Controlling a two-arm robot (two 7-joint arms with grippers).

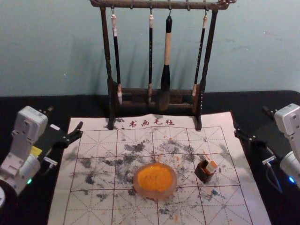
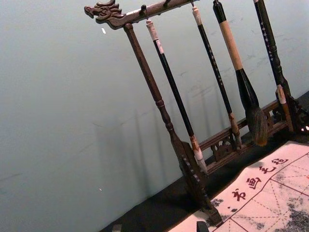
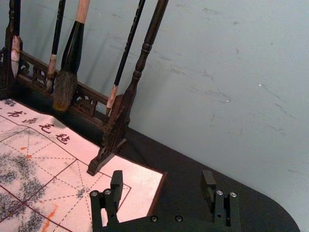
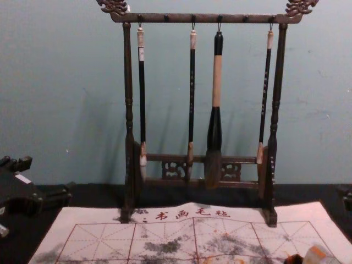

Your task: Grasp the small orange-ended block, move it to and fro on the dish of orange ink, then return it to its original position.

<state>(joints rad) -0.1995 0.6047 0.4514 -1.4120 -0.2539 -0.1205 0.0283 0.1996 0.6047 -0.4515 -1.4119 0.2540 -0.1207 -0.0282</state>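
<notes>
And there was the small block (image 1: 211,167), tilted in the mouth of a dark brown holder (image 1: 204,176), on the robot's right of the dish (image 1: 137,185)! What a look it had: a pale, squared little piece, orange staining against its whitish faces, its upper part poking clear of the dark walls. The chest view caught it low down towards the robot's right, pale sides and an orange smear showing; its lower part was hidden. Beside it, near but apart, the dish held a broad round pool of bright orange ink (image 1: 154,178), all on the smudged, gridded mat (image 1: 89,206).

Out wide, the left gripper (image 1: 65,117) hung by the mat's far left corner, fingers spread, nothing between them. Over on the other flank, the right gripper (image 1: 252,121) hovered by the far right corner, its fingers well apart too, and empty! Behind, four brushes hung from the dark wooden rack (image 1: 208,51).
</notes>
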